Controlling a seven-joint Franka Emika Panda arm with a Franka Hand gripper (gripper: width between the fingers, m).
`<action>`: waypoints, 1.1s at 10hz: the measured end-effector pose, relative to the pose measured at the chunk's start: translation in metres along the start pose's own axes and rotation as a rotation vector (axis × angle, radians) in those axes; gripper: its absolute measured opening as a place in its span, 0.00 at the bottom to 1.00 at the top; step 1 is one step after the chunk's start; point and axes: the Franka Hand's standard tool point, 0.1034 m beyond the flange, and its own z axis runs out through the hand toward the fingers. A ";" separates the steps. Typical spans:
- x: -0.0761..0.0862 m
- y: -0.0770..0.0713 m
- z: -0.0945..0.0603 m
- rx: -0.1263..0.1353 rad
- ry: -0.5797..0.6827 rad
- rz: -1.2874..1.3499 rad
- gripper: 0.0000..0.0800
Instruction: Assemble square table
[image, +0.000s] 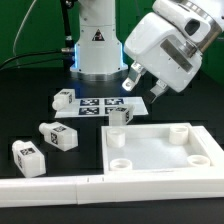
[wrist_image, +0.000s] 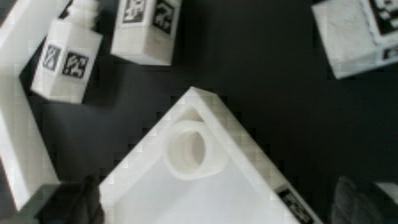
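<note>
The white square tabletop (image: 160, 150) lies at the exterior view's right front, rim up, with round corner holes. In the wrist view one of its corners (wrist_image: 187, 150), with a round hole, lies between my fingers. Several stubby white tagged legs lie loose: one (image: 62, 98) at the back left, one (image: 120, 113) just behind the tabletop, and two (image: 58, 136) (image: 28, 153) at the left. My gripper (image: 143, 88) hangs above the tabletop's far left corner, open and empty. Its dark fingertips (wrist_image: 63, 200) stand wide apart on either side of the corner, around the gripper's midpoint (wrist_image: 214, 205).
The marker board (image: 100, 106) lies flat before the robot base (image: 97, 45). A long white L-shaped rail (image: 60, 187) runs along the front edge and shows in the wrist view (wrist_image: 18, 120). Three legs (wrist_image: 71, 60) (wrist_image: 146, 30) (wrist_image: 365, 35) lie beyond the corner.
</note>
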 end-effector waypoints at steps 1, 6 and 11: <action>-0.001 -0.001 0.001 0.013 -0.006 0.038 0.81; -0.022 0.004 0.032 0.338 -0.165 0.542 0.81; -0.017 -0.014 0.022 0.441 -0.228 0.851 0.81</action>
